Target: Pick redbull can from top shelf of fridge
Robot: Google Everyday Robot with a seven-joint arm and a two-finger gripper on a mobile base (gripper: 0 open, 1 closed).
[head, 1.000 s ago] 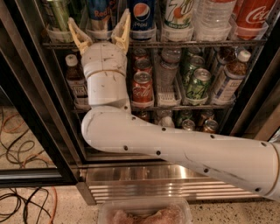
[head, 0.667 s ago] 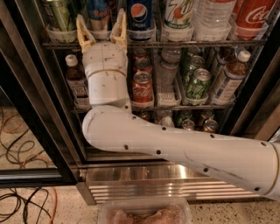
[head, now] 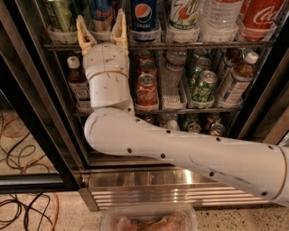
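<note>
The redbull can (head: pixel 102 10) stands on the top shelf (head: pixel 180 44) of the open fridge (head: pixel 40 113), second lane from the left; only its lower blue-and-silver body with red lettering shows. My gripper (head: pixel 102 28) is raised in front of it, its two tan fingers (head: pixel 84 32) spread open on either side of the can's base and white lane front. The fingers do not close on the can. A green-striped can (head: pixel 61 13) stands left of it, a Pepsi can (head: pixel 144 16) right of it.
Further right on the top shelf are a 7up bottle (head: pixel 184 13), a water bottle (head: pixel 219 16) and a Coca-Cola bottle (head: pixel 262 18). The middle shelf holds Coke cans (head: pixel 146 88), green cans (head: pixel 202 85) and brown bottles (head: pixel 77 83). Cables (head: pixel 18 171) lie on the floor left.
My gripper has barely moved; its open fingers still straddle the base of the redbull can but have closed slightly.
</note>
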